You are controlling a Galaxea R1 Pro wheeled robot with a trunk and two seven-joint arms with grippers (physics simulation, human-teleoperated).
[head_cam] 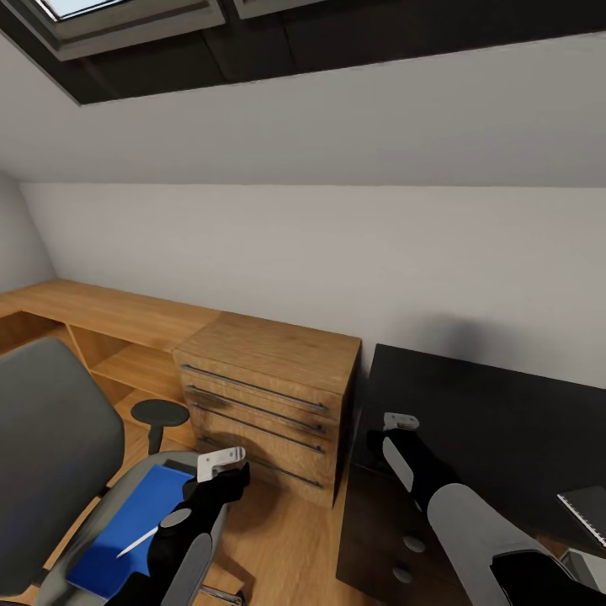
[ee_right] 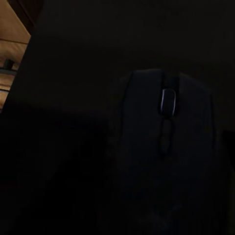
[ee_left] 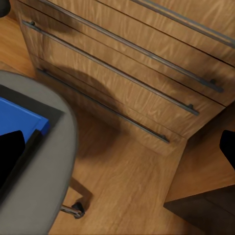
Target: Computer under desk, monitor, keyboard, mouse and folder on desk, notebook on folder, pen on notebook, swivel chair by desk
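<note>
The swivel chair [head_cam: 50,446] stands at the lower left, and the bright-blue folder [head_cam: 126,526] lies on its grey seat with the pale pen [head_cam: 137,543] on top. My left gripper [head_cam: 225,471] hangs open over the seat's right edge beside the folder [ee_left: 19,120], its fingers [ee_left: 10,156] wide apart with nothing between them. My right gripper [head_cam: 394,427] is at the left end of the black desk [head_cam: 497,412]. Close under it lies the black mouse [ee_right: 164,147] on the dark top; whether the fingers hold it I cannot tell.
A light-wood drawer chest [head_cam: 269,379] with bar handles stands between chair and desk, a low wood shelf [head_cam: 109,320] to its left. The desk's drawer unit with round knobs [head_cam: 412,543] is below my right arm. A dark flat item with a pale edge [head_cam: 589,509] lies at the desk's right.
</note>
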